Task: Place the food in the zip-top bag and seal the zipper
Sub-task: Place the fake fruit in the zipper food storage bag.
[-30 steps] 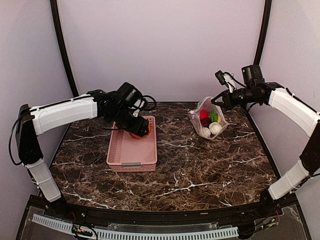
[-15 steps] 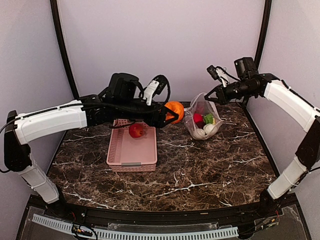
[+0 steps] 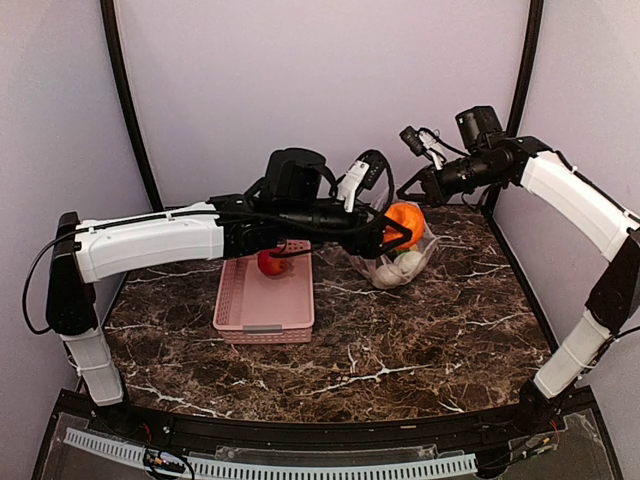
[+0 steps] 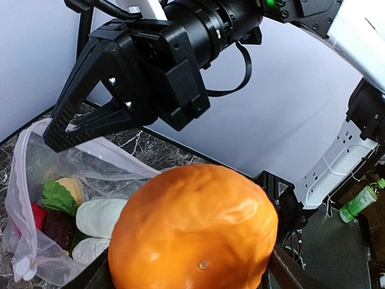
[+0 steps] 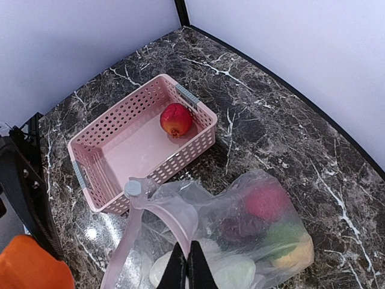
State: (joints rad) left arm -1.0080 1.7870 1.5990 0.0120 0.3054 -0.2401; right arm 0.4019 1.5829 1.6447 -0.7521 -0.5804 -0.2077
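Top external view: left gripper is clamped on the orange toy fruit. It hangs over the mouth of the zip-top bag, at 1 o'clock on the marble table.

- 1.0 s ago: this gripper was down in the pink slotted basket.
- 0.5 s ago: the fruit was in the air between basket and bag, at the bag's 9 o'clock.
- Now: the left arm reaches further across and the fruit is at the bag's 12 o'clock.

Right gripper is pinched shut on the bag's upper rim, holding it up and open. Since 0.5 s ago it has moved slightly toward 9 o'clock and the bag has shifted with it.

Left wrist view: the orange toy fruit fills the foreground. At its 10 o'clock, the right gripper holds the bag by its rim. Inside the bag lie white pieces, a green-leafed piece, a dark purple piece and a red piece.

Right wrist view: fingertips are closed on the clear film. The zipper curves open at their 9 o'clock. One red toy fruit remains in the basket, at 11 o'clock from the bag.
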